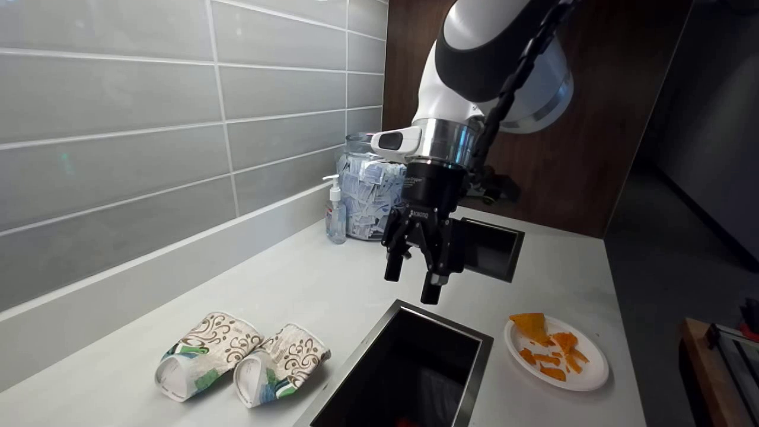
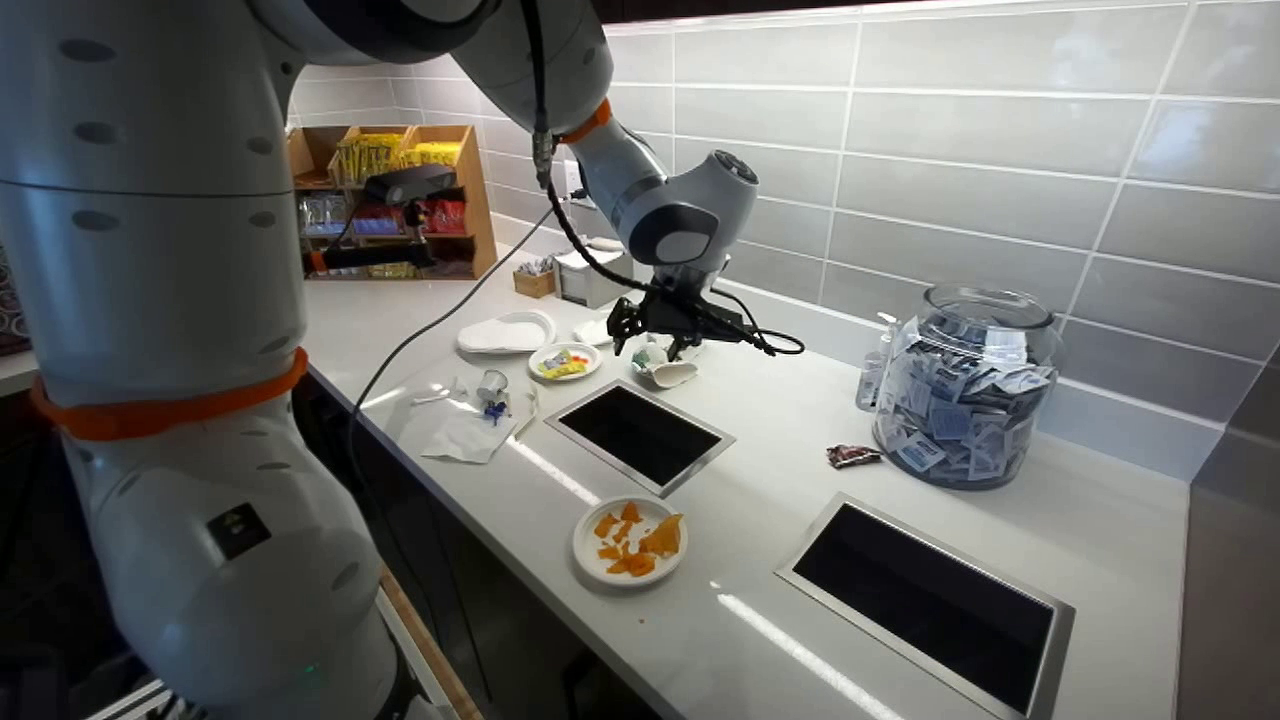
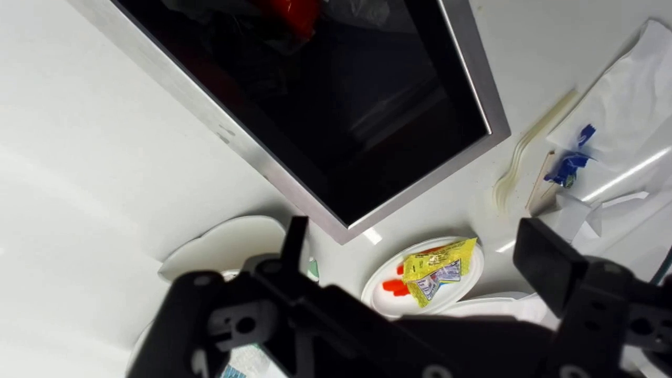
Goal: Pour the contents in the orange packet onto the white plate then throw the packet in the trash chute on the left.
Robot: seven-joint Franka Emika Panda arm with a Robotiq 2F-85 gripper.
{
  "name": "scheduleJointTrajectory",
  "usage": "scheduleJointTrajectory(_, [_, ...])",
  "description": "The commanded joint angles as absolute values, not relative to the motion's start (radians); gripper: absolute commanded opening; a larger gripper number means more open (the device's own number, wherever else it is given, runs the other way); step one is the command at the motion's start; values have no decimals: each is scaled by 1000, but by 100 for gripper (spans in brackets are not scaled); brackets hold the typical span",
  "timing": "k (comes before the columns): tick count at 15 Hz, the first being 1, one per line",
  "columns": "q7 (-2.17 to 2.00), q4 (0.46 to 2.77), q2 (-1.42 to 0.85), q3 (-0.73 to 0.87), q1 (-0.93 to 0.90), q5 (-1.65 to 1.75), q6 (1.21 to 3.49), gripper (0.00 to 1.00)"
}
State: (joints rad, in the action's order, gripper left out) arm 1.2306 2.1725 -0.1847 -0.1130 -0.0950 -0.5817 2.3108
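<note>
In an exterior view, gray tile backsplash [image 1: 136, 169] fills the upper left, a dark wood panel [image 1: 611, 118] the upper right, dim floor [image 1: 664, 255] far right; in an exterior view, light streaks [image 2: 805, 655] mark the white countertop [image 2: 745, 530], lower centre.

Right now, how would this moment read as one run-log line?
black two-finger gripper: open, empty | broken orange chips: on round white plate | possible shiny orange-red packet: partly visible inside rectangular metal-rimmed chute

White counter [image 2: 760, 470] carries white plate [image 1: 584, 379], jar [image 2: 985, 325], pump bottle [image 1: 336, 219]. Two paper cups [image 1: 219, 350] observed lying sideways, crushed.
</note>
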Motion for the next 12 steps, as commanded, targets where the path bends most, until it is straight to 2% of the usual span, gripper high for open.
scheduleJointTrajectory(1, [1093,2196,-141,-120,-83,-558,2338,100])
scheduleJointTrajectory(5, [928,2232,-58,-104,-80,-499,2358,100])
scheduleJointTrajectory(12, [581,2291,135,-55,-56,-164,2264,100])
